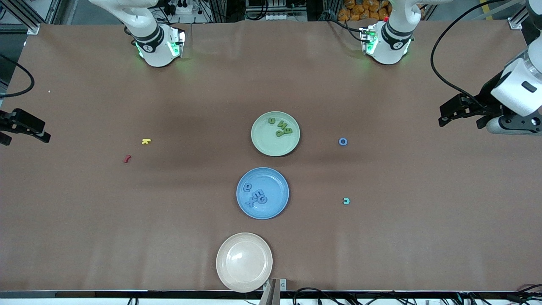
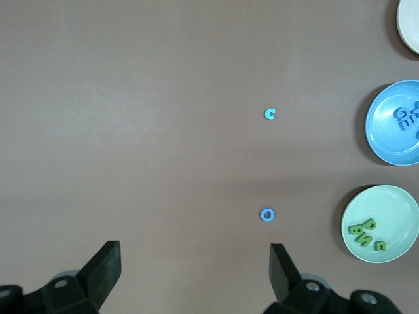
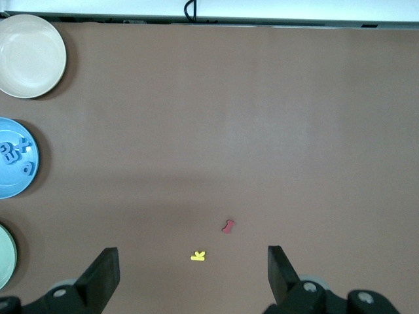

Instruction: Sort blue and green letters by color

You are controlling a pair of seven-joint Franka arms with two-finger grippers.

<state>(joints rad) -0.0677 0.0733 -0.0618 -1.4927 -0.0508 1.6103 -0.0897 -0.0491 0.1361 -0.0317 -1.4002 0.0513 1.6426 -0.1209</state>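
Several olive green letters (image 1: 283, 127) lie on the pale green plate (image 1: 264, 143) at mid-table. Several blue letters (image 1: 256, 195) lie on the blue plate (image 1: 276, 200), which is nearer the front camera. A blue O (image 1: 343, 142) (image 2: 267, 214) and a teal C (image 1: 346, 201) (image 2: 270, 114) lie loose on the table toward the left arm's end. My left gripper (image 1: 451, 115) (image 2: 194, 253) hangs open and empty above that end. My right gripper (image 1: 25, 129) (image 3: 191, 257) hangs open and empty above the right arm's end of the table.
An empty cream plate (image 1: 244, 262) sits near the table's front edge. A yellow K (image 1: 146, 141) (image 3: 198, 256) and a red squiggly piece (image 1: 127, 159) (image 3: 227, 226) lie toward the right arm's end.
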